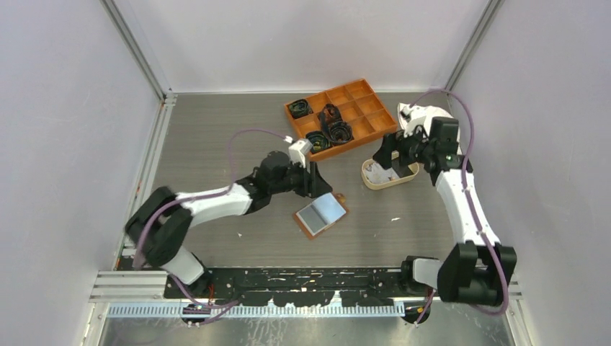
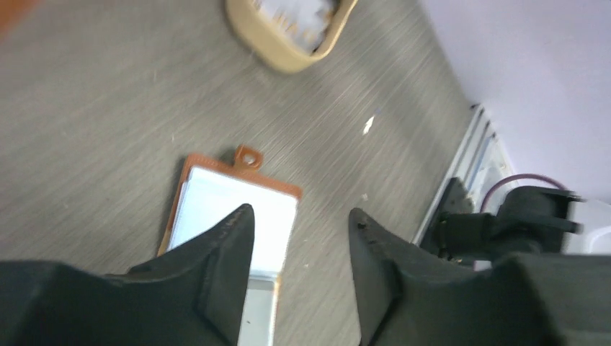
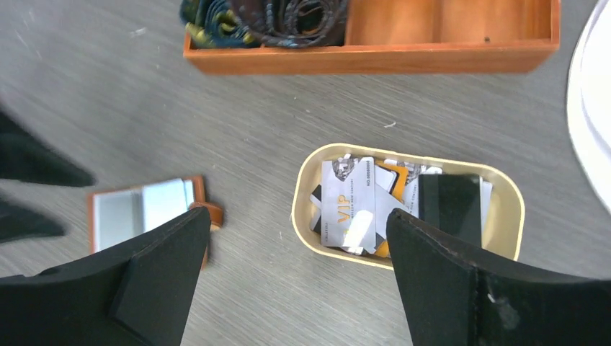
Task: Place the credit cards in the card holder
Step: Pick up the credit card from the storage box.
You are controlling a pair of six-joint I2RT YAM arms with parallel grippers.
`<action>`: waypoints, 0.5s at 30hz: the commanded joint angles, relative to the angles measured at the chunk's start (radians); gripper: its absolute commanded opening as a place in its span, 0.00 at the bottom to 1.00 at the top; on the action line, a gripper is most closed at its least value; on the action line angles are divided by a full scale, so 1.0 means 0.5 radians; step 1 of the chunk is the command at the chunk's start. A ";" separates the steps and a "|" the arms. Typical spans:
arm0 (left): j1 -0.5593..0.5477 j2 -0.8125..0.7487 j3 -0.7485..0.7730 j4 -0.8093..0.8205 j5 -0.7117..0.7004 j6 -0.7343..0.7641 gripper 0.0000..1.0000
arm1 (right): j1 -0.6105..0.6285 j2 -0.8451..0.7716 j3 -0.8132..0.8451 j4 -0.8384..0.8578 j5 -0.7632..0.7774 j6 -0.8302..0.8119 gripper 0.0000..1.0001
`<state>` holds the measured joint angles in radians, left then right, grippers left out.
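Observation:
The card holder (image 1: 320, 214) lies open on the grey table, brown-edged with a pale bluish inside; it also shows in the left wrist view (image 2: 238, 209) and the right wrist view (image 3: 144, 213). My left gripper (image 1: 317, 182) hovers just behind it, open, with nothing between the fingers (image 2: 299, 216). Several credit cards (image 3: 349, 202), one silver marked VIP and one black (image 3: 450, 205), lie heaped in the beige oval tray (image 3: 403, 151). Above that tray, my right gripper (image 3: 297, 215) is spread wide open and holds nothing (image 1: 393, 162).
An orange compartment box (image 1: 367, 108) with coiled dark straps (image 1: 328, 126) stands at the back, just behind the tray (image 1: 371, 184). Its front wall (image 3: 375, 58) shows in the right wrist view. The table's metal rail runs along the near edge (image 2: 475, 144).

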<state>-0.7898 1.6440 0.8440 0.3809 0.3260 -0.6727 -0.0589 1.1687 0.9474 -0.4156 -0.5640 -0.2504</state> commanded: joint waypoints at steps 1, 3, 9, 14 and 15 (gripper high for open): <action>0.045 -0.467 -0.053 -0.083 -0.186 0.334 0.61 | -0.198 0.307 0.246 -0.174 -0.313 0.396 0.93; 0.134 -0.581 -0.129 -0.053 -0.130 0.265 0.70 | -0.254 0.479 0.309 -0.224 -0.317 0.434 0.82; 0.485 -0.841 -0.386 0.054 0.246 -0.129 0.71 | -0.295 0.989 0.551 -0.409 -0.313 0.425 0.56; 0.503 -1.141 -0.532 -0.159 0.160 -0.064 0.69 | -0.329 1.142 0.603 -0.396 -0.231 0.429 0.51; 0.505 -1.202 -0.571 -0.176 0.138 -0.054 0.68 | -0.342 1.142 0.599 -0.381 -0.217 0.433 0.51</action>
<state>-0.5346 1.1709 0.5903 0.3164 0.3809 -0.7006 -0.2104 1.7580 1.1950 -0.5922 -0.6773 -0.0486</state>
